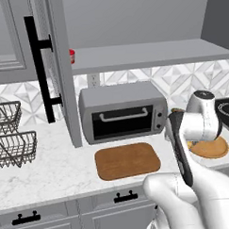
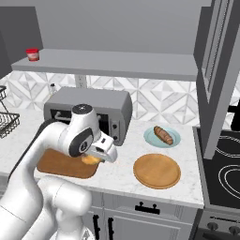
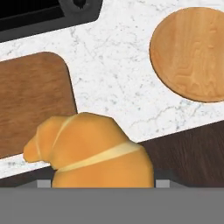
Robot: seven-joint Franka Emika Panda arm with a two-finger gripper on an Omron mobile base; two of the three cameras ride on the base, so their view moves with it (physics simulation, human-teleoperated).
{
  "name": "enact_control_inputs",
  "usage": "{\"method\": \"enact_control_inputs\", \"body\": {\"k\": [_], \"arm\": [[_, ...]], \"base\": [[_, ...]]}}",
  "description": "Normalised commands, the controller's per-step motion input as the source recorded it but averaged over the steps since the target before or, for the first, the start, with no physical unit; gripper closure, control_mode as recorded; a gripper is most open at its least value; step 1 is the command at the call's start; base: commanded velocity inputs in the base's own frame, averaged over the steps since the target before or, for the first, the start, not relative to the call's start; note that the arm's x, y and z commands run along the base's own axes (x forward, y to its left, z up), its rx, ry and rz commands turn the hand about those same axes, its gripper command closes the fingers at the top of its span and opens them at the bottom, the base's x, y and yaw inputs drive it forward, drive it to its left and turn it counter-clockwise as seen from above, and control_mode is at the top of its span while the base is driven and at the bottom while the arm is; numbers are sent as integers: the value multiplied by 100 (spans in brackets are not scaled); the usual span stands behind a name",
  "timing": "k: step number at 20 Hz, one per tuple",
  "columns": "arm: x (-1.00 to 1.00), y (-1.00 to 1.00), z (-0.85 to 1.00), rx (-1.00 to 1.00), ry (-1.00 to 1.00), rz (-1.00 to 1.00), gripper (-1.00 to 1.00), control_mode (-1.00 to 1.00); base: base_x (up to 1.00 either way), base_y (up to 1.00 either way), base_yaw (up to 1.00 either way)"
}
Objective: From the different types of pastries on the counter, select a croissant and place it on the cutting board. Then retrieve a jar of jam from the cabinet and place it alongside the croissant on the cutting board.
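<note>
Above the counter [image 2: 126, 176], near the right edge of the cutting board [image 1: 127, 160]: tool [image 2: 93, 158] closed around the croissant [image 3: 89, 151], carried in the air. Seen along the hand, pastry large in the foreground, with the board's corner to one side, bare marble beneath, and the round wooden disc [image 3: 192, 52] further off. Not yet over the board proper, judging by that view; more at its corner, close to the counter's front edge.

Board itself bare in front of the toaster oven [image 1: 122, 112]. Long brown pastry [image 2: 163, 135] lying on its teal plate [image 2: 151, 138], well apart, behind the disc.

Cabinet [image 1: 60, 71] door already open, black bar handle facing out; jar of jam [image 2: 32, 54] standing on the grey shelf, at its far left end.

By way of progress: selection and lift done, placement on the board pending. After that, the whole second half left — reach up to the shelf, grasp the jar, set it down beside the croissant.
</note>
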Motion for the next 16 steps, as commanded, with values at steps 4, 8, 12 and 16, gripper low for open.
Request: {"method": "enact_control_inputs", "body": {"k": [4, 8, 12, 16], "arm": [[-28, 100, 52, -8, -7, 0, 100, -100], [-12, 100, 33, -13, 0, 8, 100, -100], [6, 100, 13, -8, 4, 14, 100, -100], [24, 89, -8, -2, 13, 29, 100, -100]], "base": [[0, 0, 0], [0, 0, 0], [0, 0, 0], [0, 0, 0]]}}
